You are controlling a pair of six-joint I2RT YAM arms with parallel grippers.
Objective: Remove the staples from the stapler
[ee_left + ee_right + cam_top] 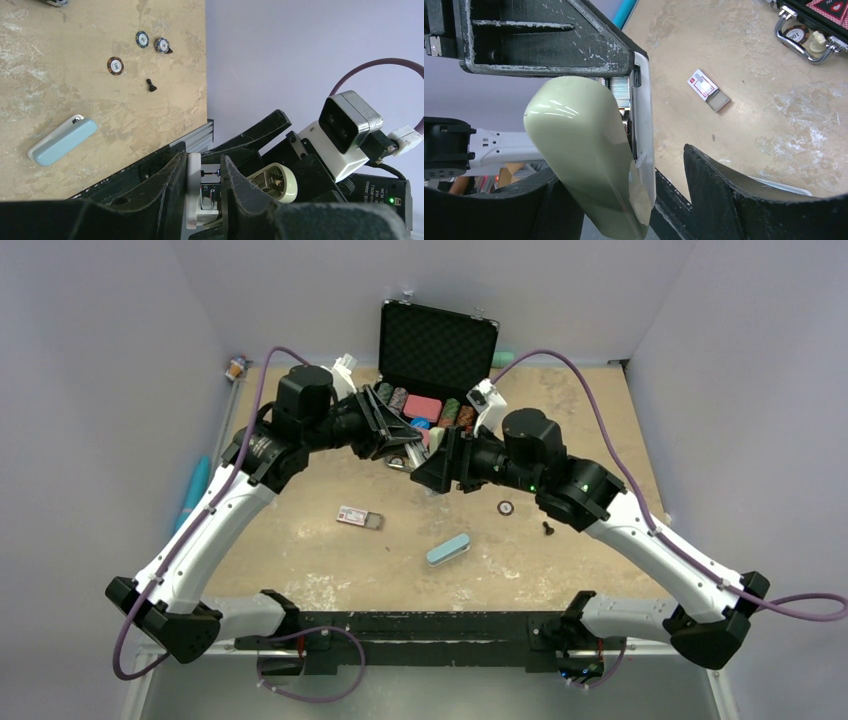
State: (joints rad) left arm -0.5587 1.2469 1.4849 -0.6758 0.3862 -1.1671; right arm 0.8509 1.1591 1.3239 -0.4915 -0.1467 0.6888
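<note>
The stapler (418, 452) is held in the air between both arms, above the table's middle back. It has a pale green top cover (584, 155) and a white base (644, 125). My left gripper (205, 187) is shut on the white base (194, 190) and the metal magazine. In the right wrist view its finger (544, 40) crosses the top. My right gripper (624, 165) is open around the green cover, which rests against one finger. A ribbed silvery strip, the staples (619, 92), shows between cover and base.
A small red-and-white box (358, 517) and a pale blue oblong case (448, 551) lie on the table in front. A poker chip (506, 507) and a small black piece (547, 528) lie to the right. An open black case (437, 345) with chips stands at the back.
</note>
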